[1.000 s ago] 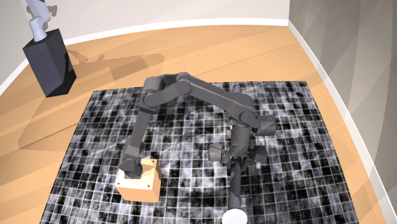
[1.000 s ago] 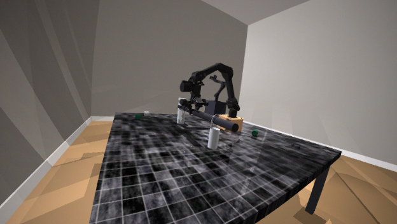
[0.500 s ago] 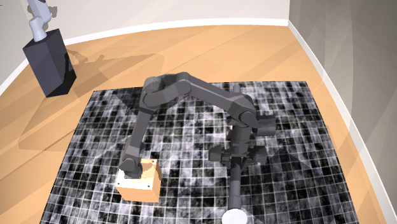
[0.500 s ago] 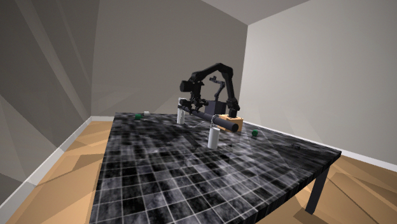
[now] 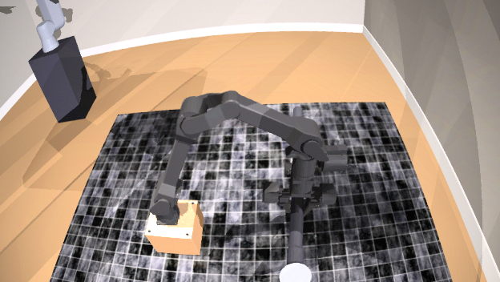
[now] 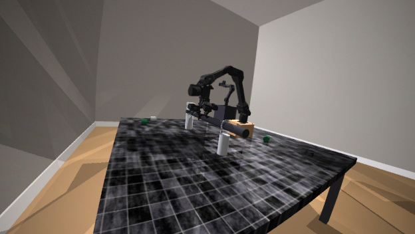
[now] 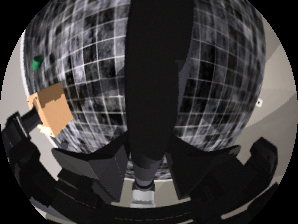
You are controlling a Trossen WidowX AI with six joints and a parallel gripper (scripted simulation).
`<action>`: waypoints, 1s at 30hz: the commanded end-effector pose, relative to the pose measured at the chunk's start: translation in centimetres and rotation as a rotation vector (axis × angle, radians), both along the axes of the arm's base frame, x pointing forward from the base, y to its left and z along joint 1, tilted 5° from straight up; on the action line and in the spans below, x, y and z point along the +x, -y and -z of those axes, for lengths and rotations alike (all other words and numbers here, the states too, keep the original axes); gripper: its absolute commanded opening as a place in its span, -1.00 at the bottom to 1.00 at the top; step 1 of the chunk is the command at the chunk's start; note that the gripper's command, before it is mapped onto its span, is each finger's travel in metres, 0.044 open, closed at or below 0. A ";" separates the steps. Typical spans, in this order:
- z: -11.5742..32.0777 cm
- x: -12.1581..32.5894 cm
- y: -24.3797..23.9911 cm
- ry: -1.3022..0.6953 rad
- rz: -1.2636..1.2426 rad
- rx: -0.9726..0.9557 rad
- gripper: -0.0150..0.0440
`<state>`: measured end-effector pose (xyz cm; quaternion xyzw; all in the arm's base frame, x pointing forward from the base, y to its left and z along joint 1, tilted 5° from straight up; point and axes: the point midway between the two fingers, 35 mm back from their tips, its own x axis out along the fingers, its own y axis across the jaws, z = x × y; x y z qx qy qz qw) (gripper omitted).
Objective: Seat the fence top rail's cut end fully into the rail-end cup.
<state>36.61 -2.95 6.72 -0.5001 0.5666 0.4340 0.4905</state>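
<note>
My gripper (image 5: 298, 196) (image 6: 201, 112) (image 7: 147, 132) is shut on the dark fence rail (image 5: 296, 219) (image 6: 216, 121) (image 7: 159, 65). The rail runs level above the table, through the thin loop on the small white post (image 6: 223, 145), its free end sticking out beyond it. The big white post (image 5: 295, 275) (image 6: 189, 121) (image 7: 143, 198) stands at the rail's other end. A dark grey cup (image 5: 296, 248) sits high beside the post's cap, in line with the rail. Rail and cup look joined, but how deep the rail sits inside cannot be told.
The arm's orange base box (image 5: 176, 243) (image 6: 247, 125) (image 7: 56, 110) stands beside the rail on the tiled table (image 5: 240, 180) (image 6: 159, 173). Small green pieces (image 6: 144, 121) (image 6: 266, 139) and a white piece (image 6: 153, 117) lie on the table.
</note>
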 end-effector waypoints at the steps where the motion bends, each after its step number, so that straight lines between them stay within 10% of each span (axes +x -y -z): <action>1: -0.2 0.0 0.3 -0.001 -0.002 -0.008 -0.49; 30: 0.0 0.0 0.0 0.000 0.000 0.000 -0.49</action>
